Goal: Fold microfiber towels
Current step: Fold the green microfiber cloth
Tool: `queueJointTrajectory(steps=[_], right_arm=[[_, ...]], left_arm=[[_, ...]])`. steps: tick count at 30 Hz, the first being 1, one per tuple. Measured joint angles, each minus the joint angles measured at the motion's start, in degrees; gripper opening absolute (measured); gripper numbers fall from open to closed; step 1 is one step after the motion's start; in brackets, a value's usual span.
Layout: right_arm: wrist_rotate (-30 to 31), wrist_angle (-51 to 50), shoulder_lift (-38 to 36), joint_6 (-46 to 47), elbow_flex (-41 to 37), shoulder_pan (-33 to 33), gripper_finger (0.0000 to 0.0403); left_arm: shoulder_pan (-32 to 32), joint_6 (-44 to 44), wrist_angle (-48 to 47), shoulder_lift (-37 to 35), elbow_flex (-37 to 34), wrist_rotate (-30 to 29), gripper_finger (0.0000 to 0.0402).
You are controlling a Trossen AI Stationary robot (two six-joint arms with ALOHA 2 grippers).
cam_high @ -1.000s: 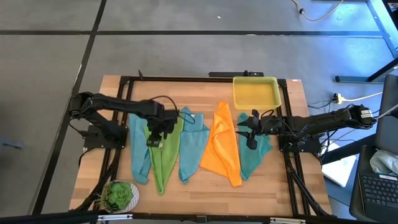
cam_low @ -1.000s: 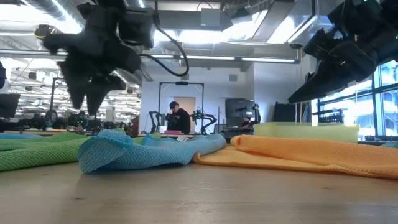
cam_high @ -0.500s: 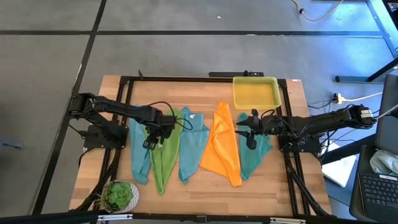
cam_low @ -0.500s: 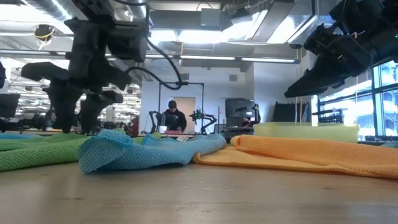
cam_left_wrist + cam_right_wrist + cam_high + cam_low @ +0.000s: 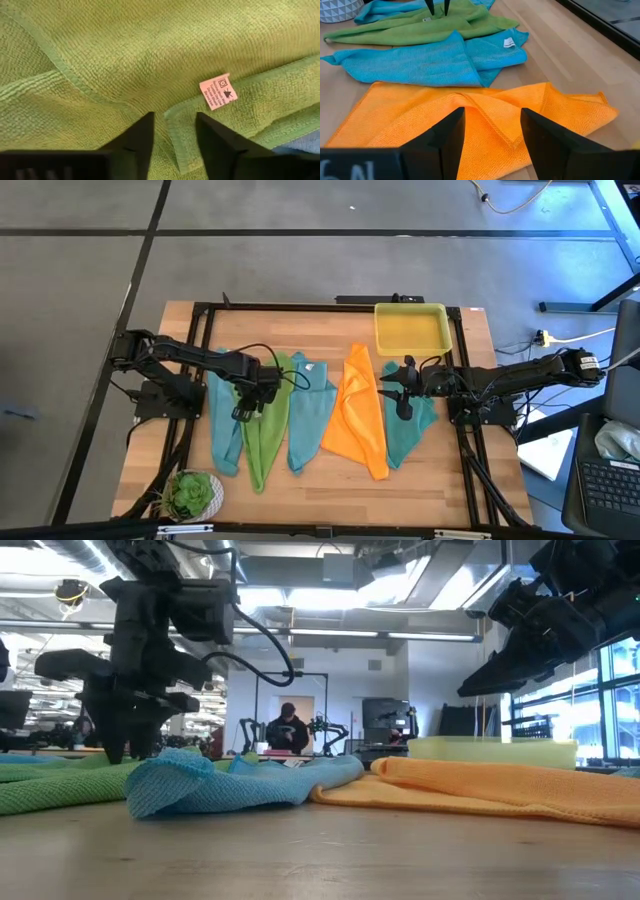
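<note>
Left gripper (image 5: 172,132) sits low over the lime green towel (image 5: 262,425) left of centre, fingers apart straddling a hemmed corner, gripping nothing, probably lining up a pinch; right gripper (image 5: 403,392) waits open over the teal towel.

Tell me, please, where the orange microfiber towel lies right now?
In the high view the orange microfiber towel lies right of the table's centre, between a light blue towel and the teal towel, below the yellow plastic tray.

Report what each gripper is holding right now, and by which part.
Nothing is held. The left gripper is open, its fingers straddling a hemmed edge of the green towel and closing. The right gripper hangs open above the teal towel.
</note>
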Motion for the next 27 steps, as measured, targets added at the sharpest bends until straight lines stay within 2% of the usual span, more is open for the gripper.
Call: queueJointTrajectory(steps=[5,7,13,21,27], right_arm=[[-0.02,-0.08,0.0,-0.04,0.0,0.0,0.0194],[-0.04,-0.12,0.0,-0.16,0.0,0.0,0.0194],[-0.09,-2.09,-0.25,-1.57,1.07,0.0,0.0194],[0.78,-17.57,-0.63,-3.25,11.78,-0.01,0.0194],[0.91,-24.39,-0.63,-5.04,18.4,0.0,0.0194]], left_arm=[[0.01,0.17,-1.41,0.0,0.07,2.06,0.0025],[-0.01,-0.34,-1.76,0.0,0.07,3.72,0.0008],[-2.18,-0.03,-3.2,0.0,3.17,3.3,0.0001],[-6.78,2.67,1.88,0.47,12.05,0.07,0.0],[-10.61,2.74,2.83,1.05,17.97,-6.7,0.0]])
